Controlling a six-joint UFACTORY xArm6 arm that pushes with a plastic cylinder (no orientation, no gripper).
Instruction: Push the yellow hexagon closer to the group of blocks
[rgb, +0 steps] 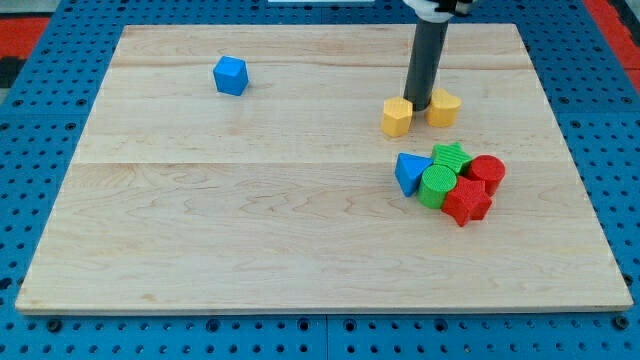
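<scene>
The yellow hexagon (397, 117) lies right of the board's middle, in the upper half. My tip (417, 106) is down between it and a second yellow block (444, 107), touching or nearly touching the hexagon's upper right side. Below them sits the group: a blue triangle (408, 172), a green star (451, 156), a green cylinder (437, 186), a red cylinder (487, 173) and a red star (466, 202), packed together. A gap of bare wood separates the hexagon from the group.
A blue block (230, 75) sits alone at the board's upper left. The wooden board (250, 220) lies on a blue perforated table (40, 60). The arm comes down from the view's top.
</scene>
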